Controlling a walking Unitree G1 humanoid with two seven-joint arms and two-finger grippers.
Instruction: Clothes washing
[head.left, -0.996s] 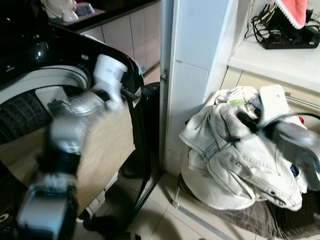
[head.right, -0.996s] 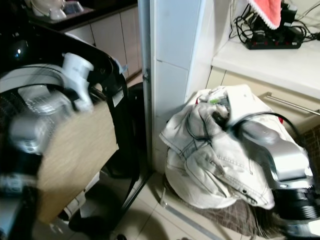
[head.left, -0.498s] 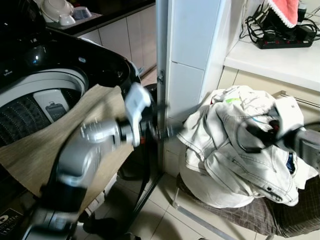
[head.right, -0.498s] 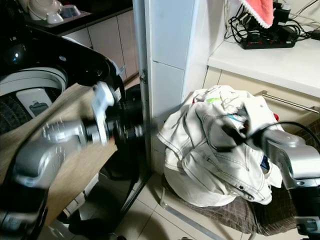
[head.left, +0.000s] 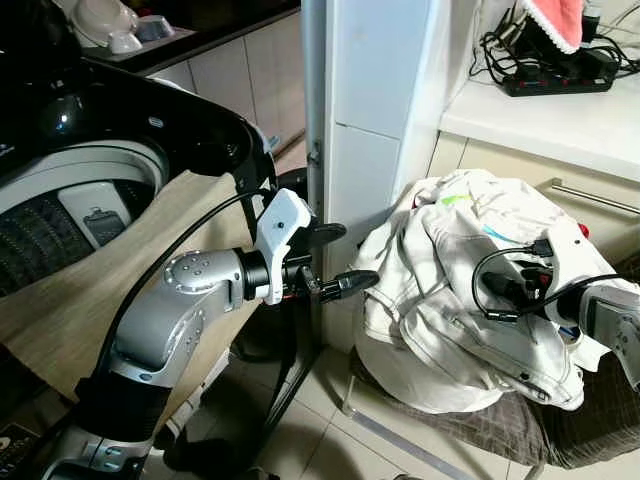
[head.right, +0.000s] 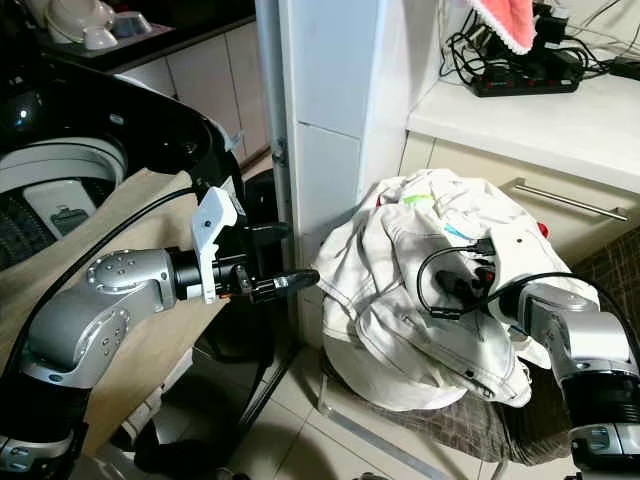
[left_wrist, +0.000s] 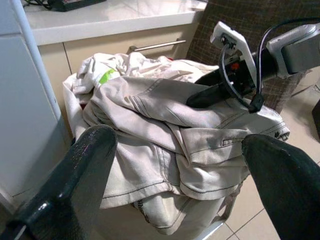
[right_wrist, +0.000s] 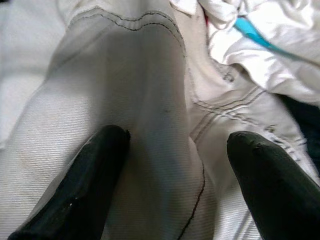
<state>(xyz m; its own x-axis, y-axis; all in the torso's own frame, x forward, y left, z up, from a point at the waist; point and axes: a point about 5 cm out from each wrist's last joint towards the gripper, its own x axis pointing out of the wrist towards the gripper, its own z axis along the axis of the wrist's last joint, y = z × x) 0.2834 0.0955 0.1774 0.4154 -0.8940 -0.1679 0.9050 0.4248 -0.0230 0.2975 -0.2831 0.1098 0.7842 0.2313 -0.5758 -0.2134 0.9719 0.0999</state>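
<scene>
Clothes pile (head.left: 450, 290): pale denim-looking garments heaped on a brown checked seat (head.left: 590, 440), right of the white pillar (head.left: 375, 130), below the tabletop (head.left: 560, 120) with the power strip (head.left: 560, 75).

Left to right:
- Washer (head.left: 90, 170) at far left, lid up, drum open. A beige cloth (head.left: 110, 290) is draped over its front edge.
- Left pincer (head.left: 335, 260) is in mid-air just right of the washer, level with the pillar, fingers spread, nothing in them. Tips point at the pile, just short of its left edge.
- Right pincer (right_wrist: 175, 175) is on top of the pile's right side, fingers spread, straddling a thick seamed fold, tips pressing into the cloth. Not closed on it yet.

Risks, as I judge them:
- Garments look tangled. Closing on that one fold could drag the whole heap, or shed pieces onto the floor tiles (head.left: 310, 430).
- The fold is thick, so a shallow pinch may slip off mid-lift.
- The right arm's loose cable (head.left: 500, 290) lies over the cloth and could snag on a sleeve.
- The carry path to the drum passes the pillar corner and the raised lid. A dangling leg could catch there, or pull the beige cloth off.
</scene>
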